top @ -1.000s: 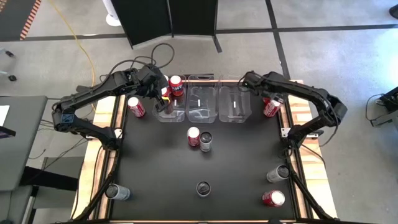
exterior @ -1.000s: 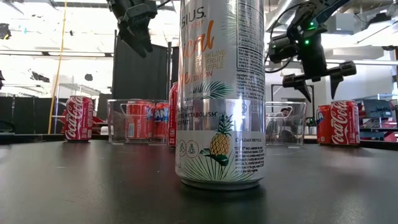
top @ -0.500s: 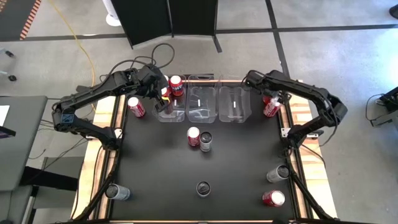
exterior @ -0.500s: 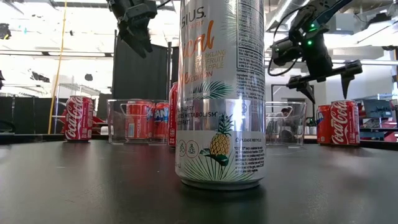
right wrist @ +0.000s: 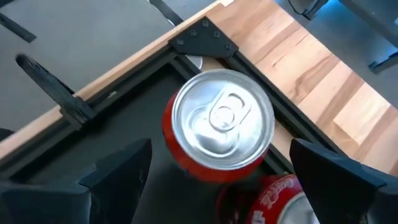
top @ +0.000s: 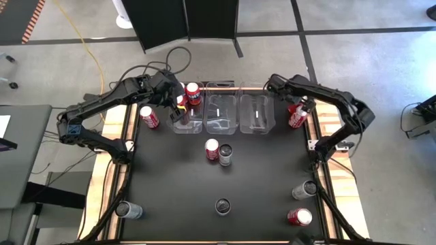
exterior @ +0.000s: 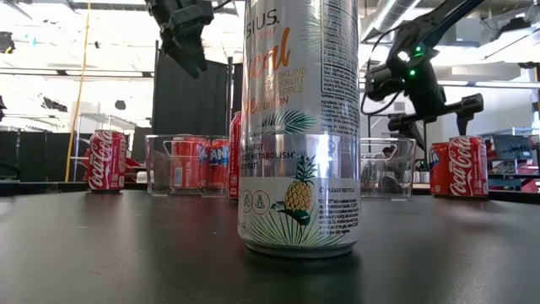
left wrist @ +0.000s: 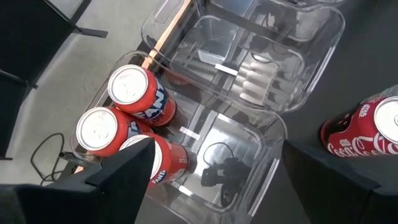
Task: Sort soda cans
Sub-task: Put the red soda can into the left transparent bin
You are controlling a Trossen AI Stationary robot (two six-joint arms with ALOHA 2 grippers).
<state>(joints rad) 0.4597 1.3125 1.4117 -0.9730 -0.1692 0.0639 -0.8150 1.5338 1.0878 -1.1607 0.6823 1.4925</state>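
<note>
Red cans made up most of the set on the dark surface, with three clear bins in a row at its far edge. The left bin held three red cans, standing upright and touching one another. Another red can stood just left of that bin.

The left claw hung above the left bin with its fingers apart, holding nothing.

The right claw hovered over the far right corner, fingers spread wide on either side of a red can seen from straight above in its wrist view. Whether the fingers touched it I could not tell; in the low view the claw stood above the can tops. A second red can stood just beside the first, and the pair showed right of the right bin.

Mid-surface, a red can and a silver can stood touching. A tall silver can with a pineapple print stood nearer the front, filling the low view. Near the front left corner a silver can stood upright. Along the right edge were another silver can and a red can.
</note>
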